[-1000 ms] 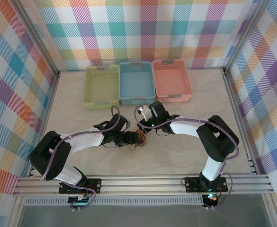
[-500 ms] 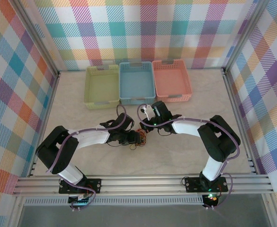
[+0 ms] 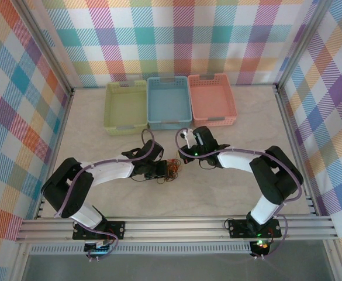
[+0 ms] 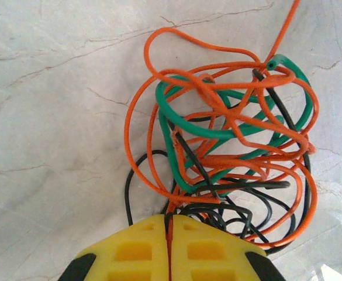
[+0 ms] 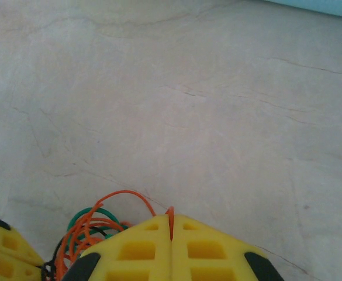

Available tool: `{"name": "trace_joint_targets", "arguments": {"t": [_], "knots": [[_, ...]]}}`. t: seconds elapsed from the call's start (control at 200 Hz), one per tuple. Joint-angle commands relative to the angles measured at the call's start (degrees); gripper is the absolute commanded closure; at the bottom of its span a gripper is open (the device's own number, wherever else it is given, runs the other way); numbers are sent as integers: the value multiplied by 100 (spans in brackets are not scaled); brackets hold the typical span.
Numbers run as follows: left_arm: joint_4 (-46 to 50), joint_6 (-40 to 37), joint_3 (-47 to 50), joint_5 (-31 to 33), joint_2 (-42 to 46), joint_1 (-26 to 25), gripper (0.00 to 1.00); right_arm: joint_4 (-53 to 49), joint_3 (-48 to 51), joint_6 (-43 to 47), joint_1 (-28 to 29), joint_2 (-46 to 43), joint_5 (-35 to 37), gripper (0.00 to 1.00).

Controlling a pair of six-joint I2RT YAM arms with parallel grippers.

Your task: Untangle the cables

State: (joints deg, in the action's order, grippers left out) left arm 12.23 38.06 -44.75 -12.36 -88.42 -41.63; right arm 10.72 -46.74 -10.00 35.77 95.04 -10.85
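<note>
left gripper: yellow fingers pressed together, an orange strand running into the seam between them and black loops crowding the tip; it pinches the cables. in the top view this gripper lies low over the table, left of centre, pointing right

cables: one knotted clump of orange, green and black wire on the table, just beyond the left fingertips. orange loops wrap the outside, a green loop sits in the upper middle, and black loops lie nearest the gripper. one orange strand leaves at upper right and runs out of the left wrist view. from above, the cables sit between the two grippers

right gripper: fingers likewise closed, a short orange strand caught in the seam at the tip. the cables lie to its lower left, beside the left gripper's yellow fingers. from above, the right gripper is just right of the clump and beyond it; its tip is dark there, so contact is hard to judge

far side: green basket, blue basket and pink basket in a row, side by side, well apart from the clump
</note>
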Motion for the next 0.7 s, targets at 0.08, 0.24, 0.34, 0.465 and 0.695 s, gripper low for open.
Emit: {"name": "trace_joint_targets", "arguments": {"t": [0.08, 0.24, 0.34, 0.465, 0.695], "knots": [[324, -102, 146, 227, 342, -55, 94, 309, 233, -318, -181, -341, 572, 100], [546, -86, 283, 351, 595, -50, 95, 305, 391, -487, -306, -482, 1024, 100], [680, -89, 346, 475, 770, -40, 96, 247, 437, -622, -375, -529, 1340, 100], [870, -115, 356, 586, 997, -42, 96, 238, 529, -776, -447, -605, 1692, 100], [1262, -166, 395, 862, 1392, -40, 97, 326, 762, -1018, -551, -837, 2247, 100]]}}
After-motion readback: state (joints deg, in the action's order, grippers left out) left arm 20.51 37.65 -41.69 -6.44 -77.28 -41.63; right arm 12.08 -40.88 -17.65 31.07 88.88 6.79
